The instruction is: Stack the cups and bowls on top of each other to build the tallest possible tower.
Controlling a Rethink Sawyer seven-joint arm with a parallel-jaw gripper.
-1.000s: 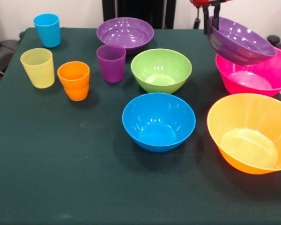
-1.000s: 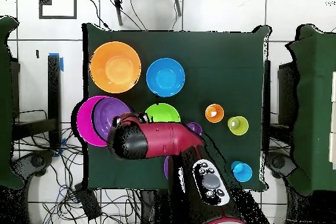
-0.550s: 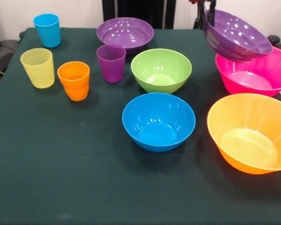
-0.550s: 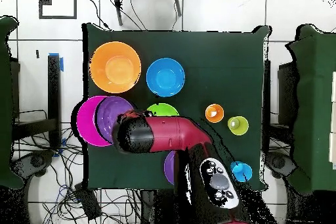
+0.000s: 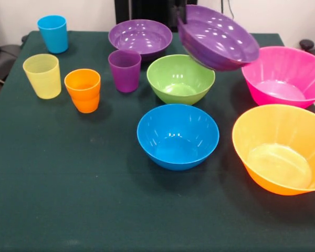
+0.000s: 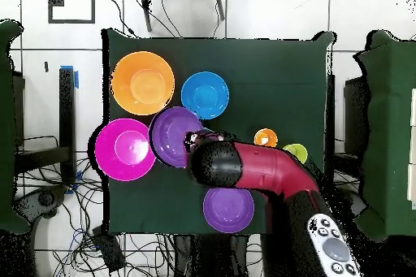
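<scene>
My gripper (image 5: 183, 13) is shut on the rim of a purple bowl (image 5: 218, 37), which hangs tilted in the air above the green bowl (image 5: 180, 79). From overhead the held purple bowl (image 6: 173, 135) lies between the pink bowl (image 6: 122, 149) and the blue bowl (image 6: 205, 95), and my arm (image 6: 248, 168) hides the green one. A second purple bowl (image 5: 140, 38) rests at the back. The blue bowl (image 5: 177, 135), pink bowl (image 5: 283, 76) and orange bowl (image 5: 281, 148) each stand alone. The blue cup (image 5: 53, 33), yellow cup (image 5: 42, 75), orange cup (image 5: 83, 90) and purple cup (image 5: 125, 70) stand apart at the left. No tower is in view.
A dark green cloth covers the table (image 5: 68, 184). The orange bowl overhangs the right edge of the front view. Cables and chairs (image 6: 16, 127) surround the table in the overhead view.
The gripper has carried the purple bowl leftward in the front view, from above the pink bowl to above the green bowl. The pink bowl now shows fully.
</scene>
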